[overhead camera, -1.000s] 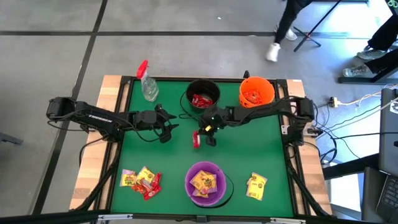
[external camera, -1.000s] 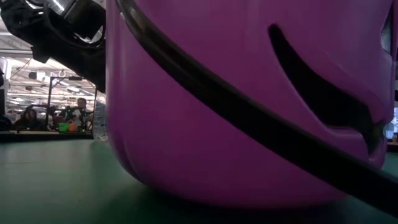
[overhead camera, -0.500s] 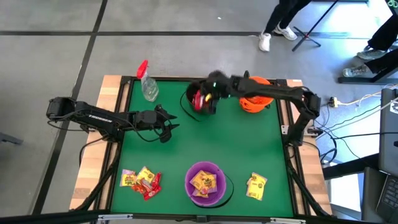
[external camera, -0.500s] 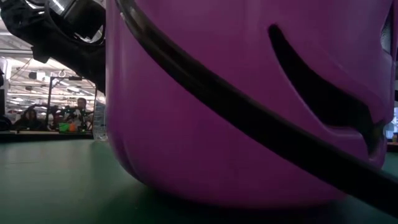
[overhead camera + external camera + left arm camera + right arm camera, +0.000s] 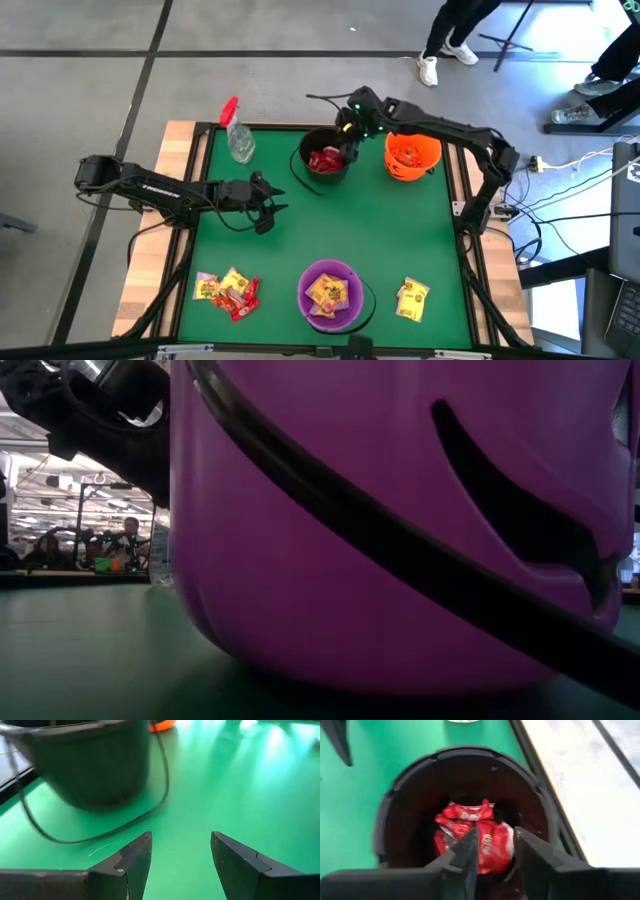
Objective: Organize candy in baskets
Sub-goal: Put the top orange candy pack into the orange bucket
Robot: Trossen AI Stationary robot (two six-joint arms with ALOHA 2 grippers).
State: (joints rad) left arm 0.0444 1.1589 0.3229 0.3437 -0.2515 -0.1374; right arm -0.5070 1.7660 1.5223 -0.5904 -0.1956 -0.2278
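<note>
No readable text

The red candy packets (image 5: 472, 840) in the black bucket (image 5: 410, 810) carried white print, but it was too blurred to read.

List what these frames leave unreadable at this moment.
- Low view: the purple bucket fills the picture, hiding nearly all the table behind it.
- Right wrist view: whether the right hand over the black bucket has released its red candy.
- High view: candy print in the orange bucket is too small.

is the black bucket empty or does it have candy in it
Not empty: red candy packets lie piled in the black bucket, with the right gripper above them.
</note>
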